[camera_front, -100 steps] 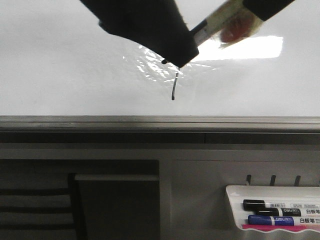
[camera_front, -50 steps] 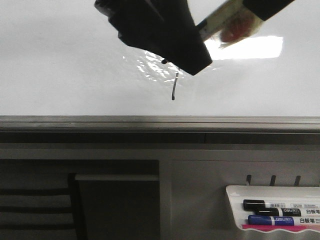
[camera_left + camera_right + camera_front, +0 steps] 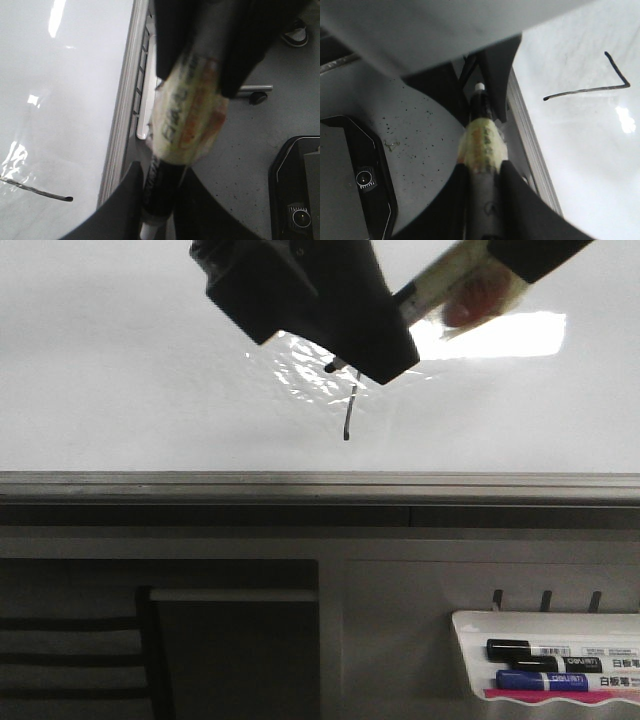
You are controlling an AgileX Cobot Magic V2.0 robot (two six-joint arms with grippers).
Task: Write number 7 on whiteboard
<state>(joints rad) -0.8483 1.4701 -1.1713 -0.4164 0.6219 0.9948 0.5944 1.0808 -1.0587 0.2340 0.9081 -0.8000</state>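
Currently the number 7 (image 3: 590, 85) is drawn on the whiteboard (image 3: 120, 370): a short top stroke joined to a longer slanted downstroke. In the front view the downstroke (image 3: 349, 412) ends a little above the board's grey lower edge rail (image 3: 200, 483), over the wrinkled shiny patch (image 3: 300, 365), roughly midway along the rail.

The whiteboard marker (image 3: 480, 135) carries a yellowish tape wrap around its barrel. The right gripper (image 3: 482, 200) is clamped on the barrel just behind the wrap, a finger (image 3: 457, 195) on each side. The left gripper (image 3: 157, 200) flanks the dark front part of the same marker near its white end; whether its fingers (image 3: 125, 200) press the barrel or stand slightly clear cannot be told.

Handling judgement:
- The marker is light and rigid; a moderate grip suffices.
- The bare plastic barrel is likely slippery; the taped section offers better friction, so take hold at or beside it.
- The tip is soft felt; apply light pressure only.
- The board surface is glossy and hard, and fresh ink will smear on contact. Keep the fingers off the figure.

A white marker tray (image 3: 470, 625) holding spare markers (image 3: 540, 665) hangs below the rail, toward the right end.
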